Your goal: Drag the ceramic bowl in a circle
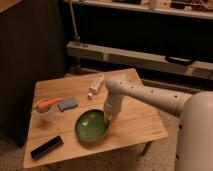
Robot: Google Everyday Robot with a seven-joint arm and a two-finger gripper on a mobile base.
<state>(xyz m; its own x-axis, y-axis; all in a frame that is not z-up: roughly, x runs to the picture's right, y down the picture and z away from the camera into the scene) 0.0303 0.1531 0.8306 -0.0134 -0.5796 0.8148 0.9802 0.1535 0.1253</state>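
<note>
Item: bowl (91, 125), sitting front-centre on the table (137, 122). Gripper (108, 117) is meeting its right rim; whether it is clamping, we cannot tell. We are judging the circle drag mid-course. Next we are needing a curved sweep, avoiding the cup (45, 111).

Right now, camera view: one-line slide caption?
Pincer at the rim of the green ceramic bowl on the wooden table.

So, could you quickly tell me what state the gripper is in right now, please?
Gripper: down at the rim of the ceramic bowl; closed, but whether it is gripping the bowl cannot be told.
</note>
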